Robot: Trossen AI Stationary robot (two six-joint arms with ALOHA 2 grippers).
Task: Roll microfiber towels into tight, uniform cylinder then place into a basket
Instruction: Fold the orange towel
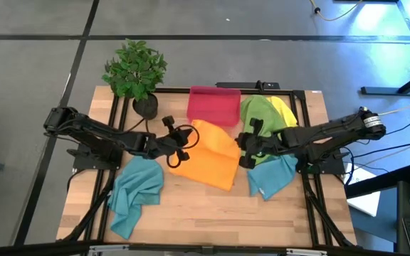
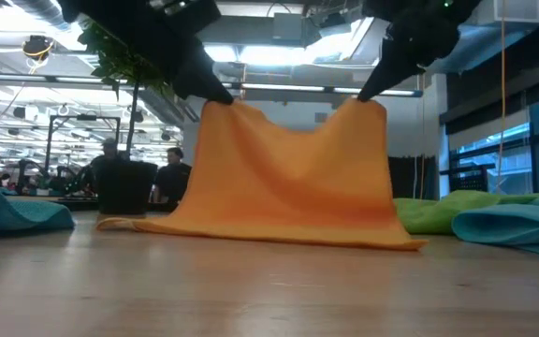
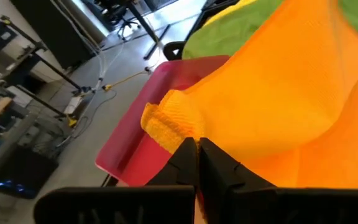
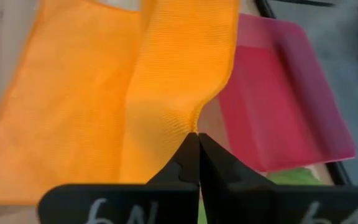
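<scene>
I've got the left gripper (image 3: 197, 163) pinched tight on one corner of the orange towel (image 1: 208, 153), the right gripper (image 4: 194, 155) clamped on another. Towel hangs lifted between them, lower edge dragging on the table (image 1: 212, 213), just in front of the basket (image 1: 214, 105). Teal towels (image 1: 135, 192) flank it, green (image 1: 256, 110) behind.

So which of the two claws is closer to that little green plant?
Left. The left gripper hangs just in front of the plant, holding the orange towel; the right gripper holds it past the basket.
</scene>
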